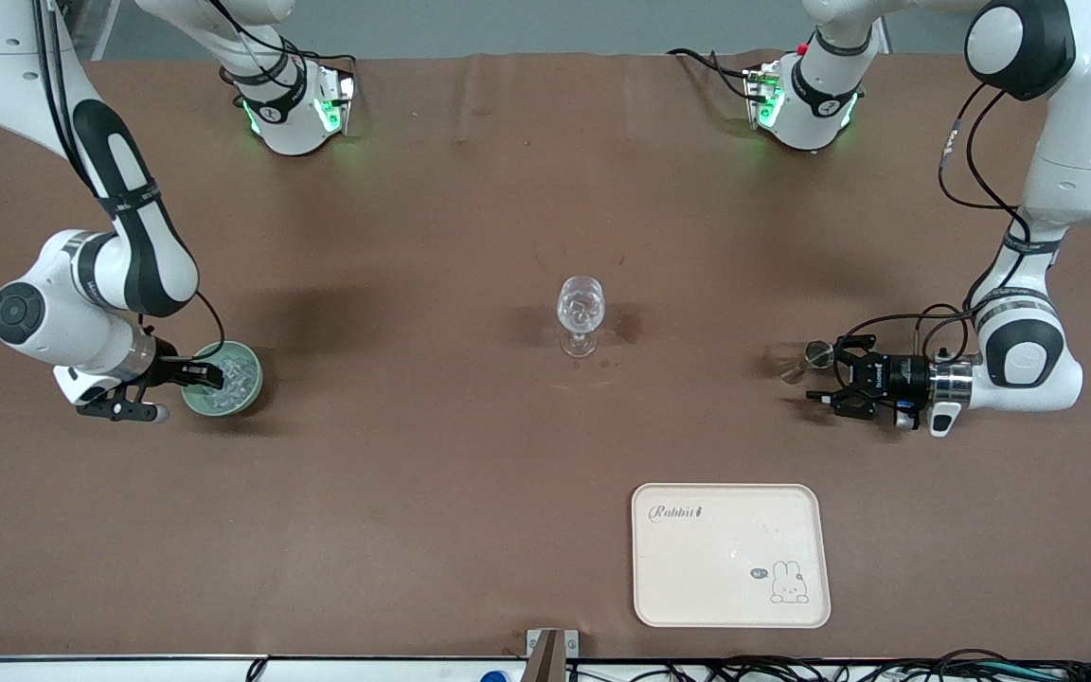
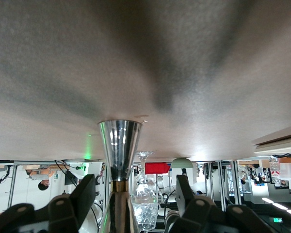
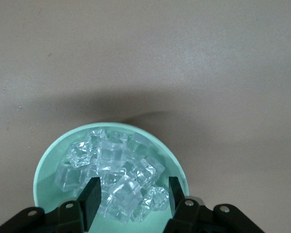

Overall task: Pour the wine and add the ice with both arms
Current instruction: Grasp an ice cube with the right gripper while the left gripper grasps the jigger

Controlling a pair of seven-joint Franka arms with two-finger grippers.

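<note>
A pale green bowl (image 1: 247, 384) full of ice (image 3: 121, 167) stands toward the right arm's end of the table. My right gripper (image 1: 212, 377) (image 3: 133, 194) reaches down into the bowl. It is open, its fingers (image 3: 91, 199) standing either side of several ice cubes (image 3: 127, 195) with gaps. A silver double-cone jigger (image 1: 817, 355) (image 2: 120, 145) stands toward the left arm's end. My left gripper (image 1: 825, 375) (image 2: 134, 189) is open around it, both fingers (image 2: 85, 194) apart from the metal. The clear stemmed glass (image 1: 581, 317) stands mid-table. Wine is hidden from view.
A cream tray (image 1: 731, 554) with a rabbit drawing lies nearer the front camera, between the glass and the left arm's end. A small dark stain (image 1: 629, 329) marks the brown table beside the glass. Both arm bases stand along the table's back edge.
</note>
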